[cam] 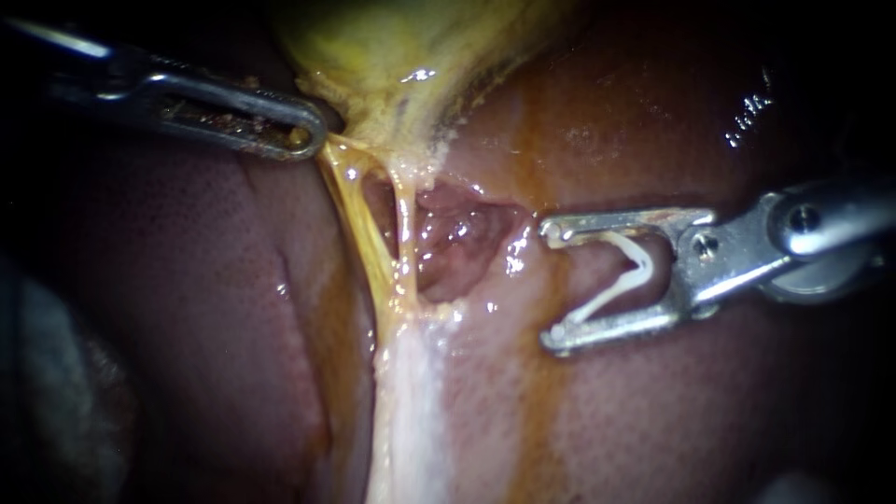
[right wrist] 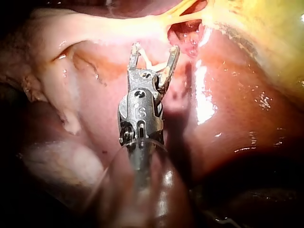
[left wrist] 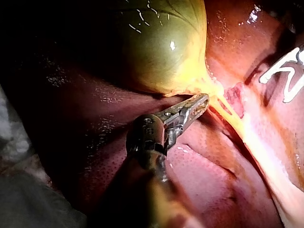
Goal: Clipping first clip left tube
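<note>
Right instrument [cam: 551, 285] is sitting nearest the lens, coming in from the right over the liver [cam: 187, 280]. Its jaws are standing wide and carrying a white clip [cam: 639, 271] between them, legs spread. Clip is pointing toward the tubes but lying apart from both, touching neither. Left tube [cam: 359, 219] is running as a taut yellow strand from the gallbladder [cam: 401, 56] neck downward, just beside a paler second tube [cam: 403, 224]. Left instrument [cam: 313, 131] is reaching in from the left, jaws lying narrow and pinching yellow tissue at the gallbladder neck.
</note>
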